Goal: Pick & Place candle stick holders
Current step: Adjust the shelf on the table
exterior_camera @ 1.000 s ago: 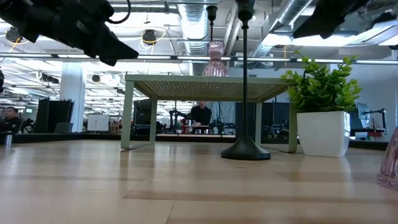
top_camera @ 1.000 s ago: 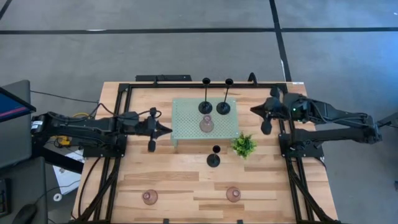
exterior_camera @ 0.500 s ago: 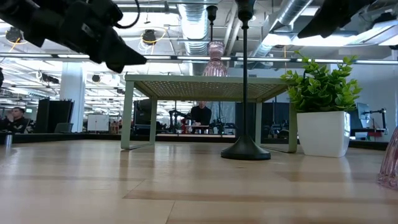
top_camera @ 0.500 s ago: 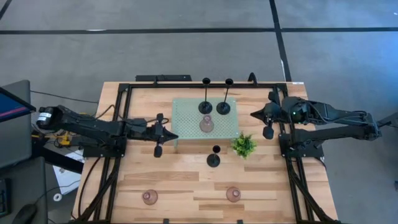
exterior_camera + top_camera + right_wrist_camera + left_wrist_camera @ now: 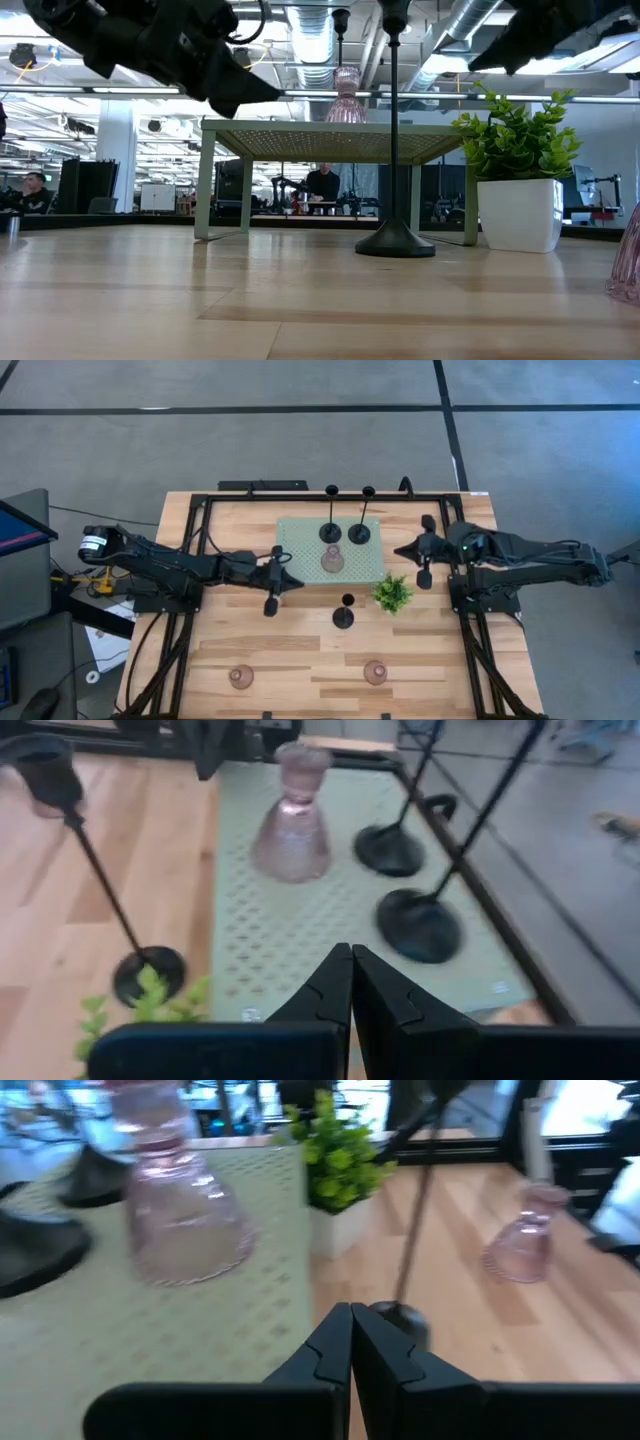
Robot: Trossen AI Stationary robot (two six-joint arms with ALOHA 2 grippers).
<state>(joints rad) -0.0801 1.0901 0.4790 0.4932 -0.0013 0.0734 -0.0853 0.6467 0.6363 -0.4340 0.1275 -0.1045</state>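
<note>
High view: six candle stick holders are spread over the wooden table (image 5: 300, 650). Two black holders stand on the pale green perforated tray (image 5: 300, 545), one (image 5: 330, 532) beside the other (image 5: 359, 533), their thin stems leaning toward the table's far edge in this overhead picture. A pink glassy holder (image 5: 332, 560) stands on the same tray, just in front of them. A third black holder (image 5: 343, 616) stands on the bare wood in front of the tray, near the small green plant (image 5: 392, 593) in its white pot. Two more pink holders sit near the front edge, well apart from each other: one toward the left (image 5: 240, 678), one toward the right (image 5: 376, 673).

The left gripper (image 5: 298, 583) hovers just beside the tray's left front corner, fingers pressed together and holding nothing; its wrist view shows the two dark fingers (image 5: 335, 1350) meeting above the tray's edge, with the pink holder, the plant and the lone black holder ahead. The right gripper (image 5: 400, 549) hangs just off the tray's right side, beyond the plant, fingers likewise together and empty. From the low view, both arms hang above the table without touching anything, and people show far back in the room.
</note>
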